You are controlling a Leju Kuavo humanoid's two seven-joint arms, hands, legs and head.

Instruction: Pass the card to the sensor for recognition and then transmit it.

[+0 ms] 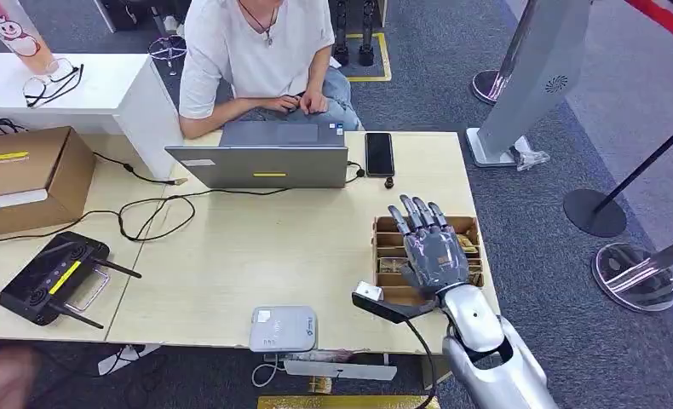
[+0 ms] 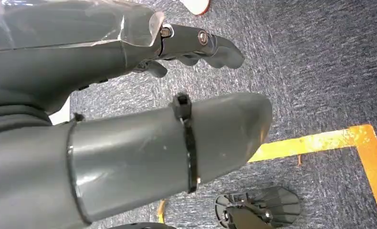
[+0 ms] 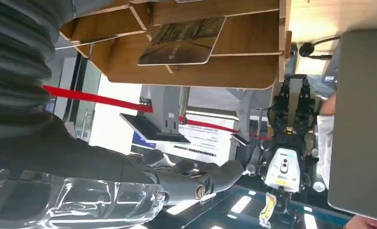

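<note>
Right robot hand: as it hovers over the card tray (image 1: 474, 247), the right robot hand (image 1: 431, 247) is released, fingers spread, grasping nothing.
Left robot hand: the left robot hand (image 2: 196, 45) hangs over carpet, fingers curled, nothing held.
Card: the card (image 3: 182, 42) lies in the tray.
Progress: nothing picked; grasp, sensor (image 1: 284, 329) pass and handover remain.
Surroundings: pale desk (image 1: 256, 256), laptop (image 1: 261, 158), person seated behind it.

Light wood table (image 1: 273, 256); white counter (image 1: 103, 94) at its left; grey-blue carpet (image 1: 520, 111) with yellow floor tape (image 2: 320, 140); barrier post bases (image 1: 595, 213) at right
</note>
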